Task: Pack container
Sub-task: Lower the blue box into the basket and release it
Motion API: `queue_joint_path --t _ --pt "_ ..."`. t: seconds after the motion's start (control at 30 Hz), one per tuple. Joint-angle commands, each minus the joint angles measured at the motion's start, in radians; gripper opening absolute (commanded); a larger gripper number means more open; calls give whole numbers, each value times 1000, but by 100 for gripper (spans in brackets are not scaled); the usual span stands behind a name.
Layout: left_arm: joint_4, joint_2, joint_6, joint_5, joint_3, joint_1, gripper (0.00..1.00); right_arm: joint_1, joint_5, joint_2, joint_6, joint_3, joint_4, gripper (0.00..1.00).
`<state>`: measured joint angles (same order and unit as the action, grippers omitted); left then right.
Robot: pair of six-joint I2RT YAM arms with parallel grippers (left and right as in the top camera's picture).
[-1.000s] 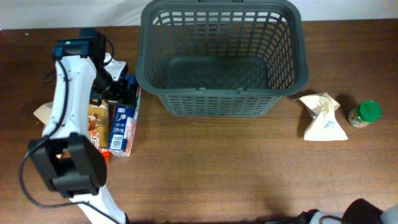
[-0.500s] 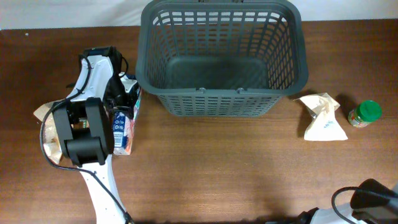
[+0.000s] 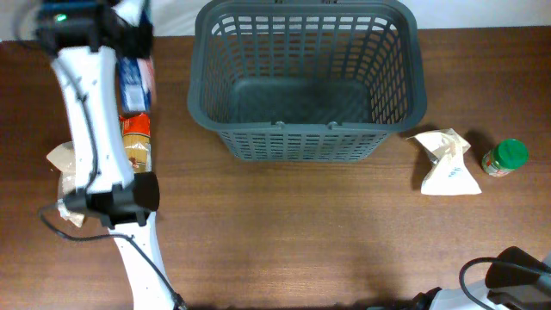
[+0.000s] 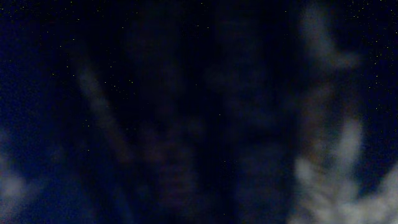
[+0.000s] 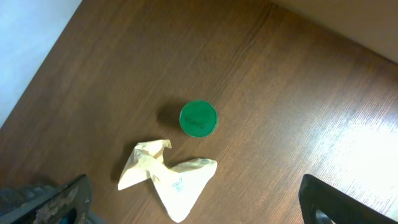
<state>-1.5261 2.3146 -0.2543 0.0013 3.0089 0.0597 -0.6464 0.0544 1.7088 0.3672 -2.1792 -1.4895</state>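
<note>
At table's far edge, centre, the basket (image 3: 306, 142) stood upright and empty on the table (image 3: 284, 224). Left arm (image 3: 90, 138) reached up the left side; left gripper (image 3: 133, 43) held a blue-and-white carton (image 3: 135, 82) raised beside the basket's left wall, apart from it. Its wrist view was dark and blurred, jaws not readable there. Below the carton lay a brown packet (image 3: 136, 148), with a tan bag (image 3: 60, 159) further left. Right of the basket lay a crumpled paper bag (image 3: 445, 162) and, just beside it, a green-lidded jar (image 3: 504, 158). Right gripper (image 5: 193, 202) hung high above those two, fingers (image 5: 65, 199) spread wide, holding nothing.
</note>
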Motion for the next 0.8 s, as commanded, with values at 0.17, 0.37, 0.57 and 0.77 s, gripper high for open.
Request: queue_joint_path --t 0.17,0.37,0.57,0.77 --pt "110 -126 -824 151 94 -319 2 -2 -2 6 8 -5 1 99" --pt "264 42 -1065 129 -203 -529 2 -2 -2 6 8 -5 1 99" --pt "303 190 -1064 -82 -375 -551 2 -2 -2 6 8 -5 1 99" --pt "366 172 -934 -89 -416 -550 99 -2 -2 6 8 -5 1 99"
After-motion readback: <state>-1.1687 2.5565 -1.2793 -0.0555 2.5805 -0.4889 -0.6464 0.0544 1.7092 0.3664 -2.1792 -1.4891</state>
